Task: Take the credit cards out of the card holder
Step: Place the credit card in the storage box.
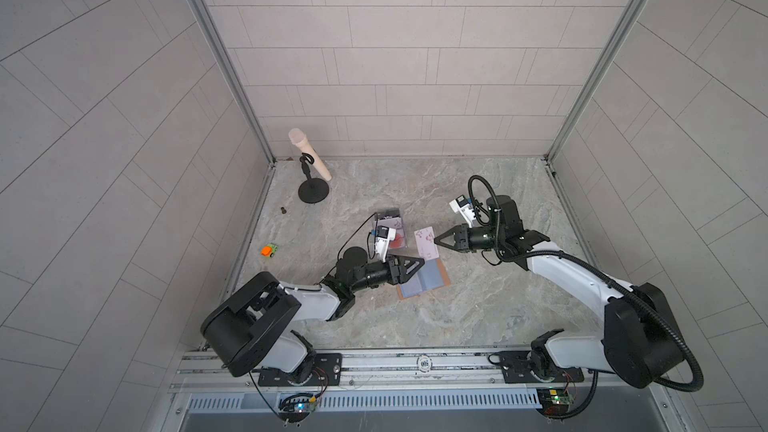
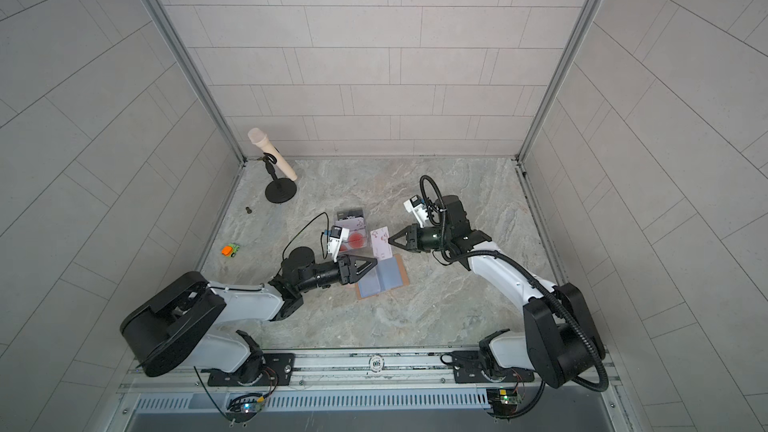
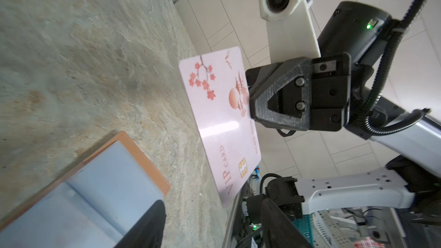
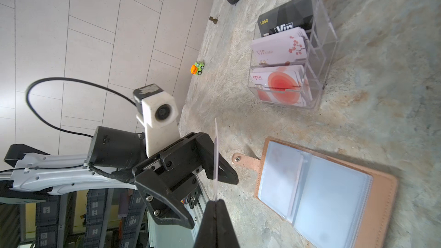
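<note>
Over bench (image 1: 457, 317): likely light, stiff, slick card (image 1: 426, 243), pinched across faces near edge by right end effector (image 1: 435, 238); left end effector (image 1: 422, 260) spread.

The card (image 3: 216, 125) in the black right claw (image 1: 436, 238) is showing pale pink with red blossoms; the card holder (image 4: 384, 193) near that claw is showing tan edging, light-blue inside.

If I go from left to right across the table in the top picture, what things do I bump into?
Toy truck → small dark bolt → microphone stand → clear card box → pink card.
</note>
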Controlling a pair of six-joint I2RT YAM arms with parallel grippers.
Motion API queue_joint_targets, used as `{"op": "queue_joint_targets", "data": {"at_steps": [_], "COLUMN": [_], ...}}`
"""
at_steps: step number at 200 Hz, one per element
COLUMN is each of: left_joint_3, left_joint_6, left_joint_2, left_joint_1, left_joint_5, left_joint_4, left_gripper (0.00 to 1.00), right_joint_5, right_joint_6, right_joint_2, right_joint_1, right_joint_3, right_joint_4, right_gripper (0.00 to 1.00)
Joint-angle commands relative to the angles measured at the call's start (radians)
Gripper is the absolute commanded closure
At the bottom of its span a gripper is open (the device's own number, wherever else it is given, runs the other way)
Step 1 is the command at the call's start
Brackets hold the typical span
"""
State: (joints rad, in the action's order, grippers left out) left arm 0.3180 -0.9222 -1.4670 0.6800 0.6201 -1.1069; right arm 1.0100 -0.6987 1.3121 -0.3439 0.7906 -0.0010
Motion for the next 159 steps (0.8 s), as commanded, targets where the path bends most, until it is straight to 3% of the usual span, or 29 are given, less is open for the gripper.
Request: {"op": "queue_joint_targets", "data": {"at_steps": [1, 91, 159], "left_joint_3": [0.044, 0.071, 0.079], "left_joint_6": [-0.098, -0.173, -0.184], "left_joint_2": [-0.025, -0.016, 0.016], "left_joint_1": [-0.007, -0.005, -0.004], "left_joint_5": [0.035, 0.048, 0.044], "left_joint_4": [-0.159, -0.227, -0.205], "left_gripper": [0.37, 0.52, 0.80], "right_joint_5": [0.010, 0.000, -0.014], "right_joint_6": [-0.026, -0.058, -0.042], "right_joint_2": [-0.037, -0.075, -0.103], "right_joint_1": [0.000, -0.023, -0.026], "right_joint_3": [-0.024, -0.064, -0.068], "right_joint_4": [0.049, 0.126, 0.103], "right_gripper": [1.00, 1.00, 1.00]}}
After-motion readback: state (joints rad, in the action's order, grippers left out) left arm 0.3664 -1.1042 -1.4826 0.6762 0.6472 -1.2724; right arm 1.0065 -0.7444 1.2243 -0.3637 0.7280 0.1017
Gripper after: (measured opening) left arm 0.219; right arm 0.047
